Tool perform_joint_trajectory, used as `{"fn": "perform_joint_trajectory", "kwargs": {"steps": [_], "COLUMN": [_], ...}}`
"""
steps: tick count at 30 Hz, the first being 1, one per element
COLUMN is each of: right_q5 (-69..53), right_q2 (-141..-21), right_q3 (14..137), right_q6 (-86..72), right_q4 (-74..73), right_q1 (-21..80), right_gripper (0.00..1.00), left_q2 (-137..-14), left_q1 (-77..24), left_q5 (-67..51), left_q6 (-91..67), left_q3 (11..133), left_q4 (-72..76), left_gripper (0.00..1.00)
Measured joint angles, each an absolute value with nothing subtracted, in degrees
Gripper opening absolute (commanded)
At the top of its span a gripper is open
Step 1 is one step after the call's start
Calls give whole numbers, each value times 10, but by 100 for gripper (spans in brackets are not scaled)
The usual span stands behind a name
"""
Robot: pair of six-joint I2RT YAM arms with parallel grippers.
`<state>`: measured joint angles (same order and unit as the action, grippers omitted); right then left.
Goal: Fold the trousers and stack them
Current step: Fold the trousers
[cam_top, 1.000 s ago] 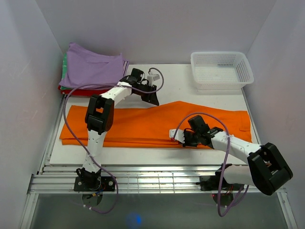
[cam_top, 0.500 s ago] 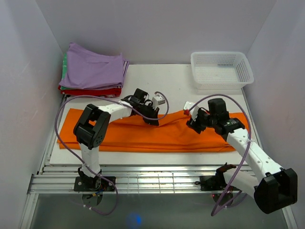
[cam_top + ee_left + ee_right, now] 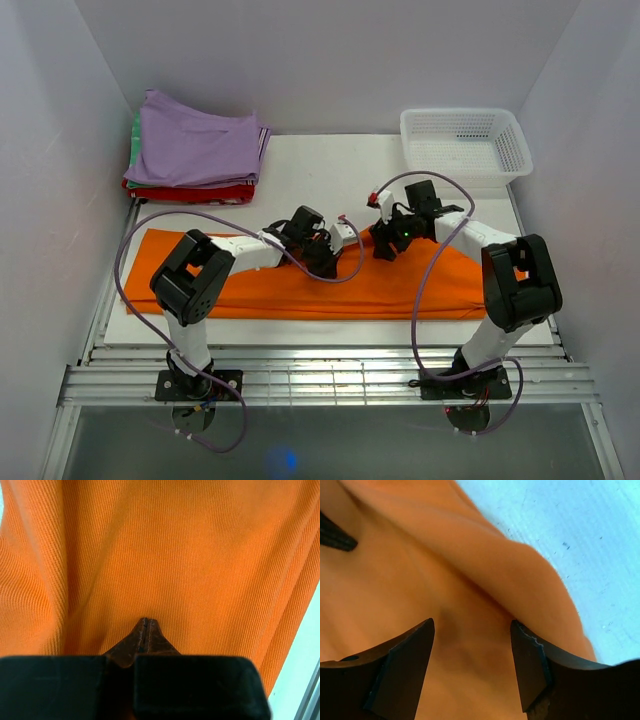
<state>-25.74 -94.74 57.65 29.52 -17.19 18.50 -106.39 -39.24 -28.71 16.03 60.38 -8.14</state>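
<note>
Lying across the middle of the top view, the orange trousers (image 3: 430,285) span the white table (image 3: 330,170). At centre, the left gripper (image 3: 145,623) has its 2 fingers together, tips on the cloth; the right gripper (image 3: 472,630) gapes over a raised fold.

Plain pale walls close in a white table (image 3: 300,160) at 9, 12 and 3 o'clock. A ribbed metal frame (image 3: 330,385) runs along its 6 o'clock edge, above a grey floor (image 3: 380,445) with a small blue glint (image 3: 283,461). The light is even and soft.
</note>
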Motion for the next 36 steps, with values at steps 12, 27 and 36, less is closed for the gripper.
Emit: {"fn": "perform_joint_trajectory", "kwargs": {"steps": [12,27,36], "right_q5": [-287,-288,-289], "right_q2": [-961,-821,-810], "right_q3": [531,443,525], "right_q6": [378,433,305], "right_q4": [-159,-168,-156], "right_q1": [189,222,111], "right_gripper": [8,38,76], "left_q2": [-989,-1126,-1202], "left_q1": [-370,-303,-333], "left_q5": [-272,-327,-388], "left_q6": [93,-19,-68], "left_q3": [613,833,820], "left_q4": [-102,-84,-59], "left_gripper": [76,81,40]}}
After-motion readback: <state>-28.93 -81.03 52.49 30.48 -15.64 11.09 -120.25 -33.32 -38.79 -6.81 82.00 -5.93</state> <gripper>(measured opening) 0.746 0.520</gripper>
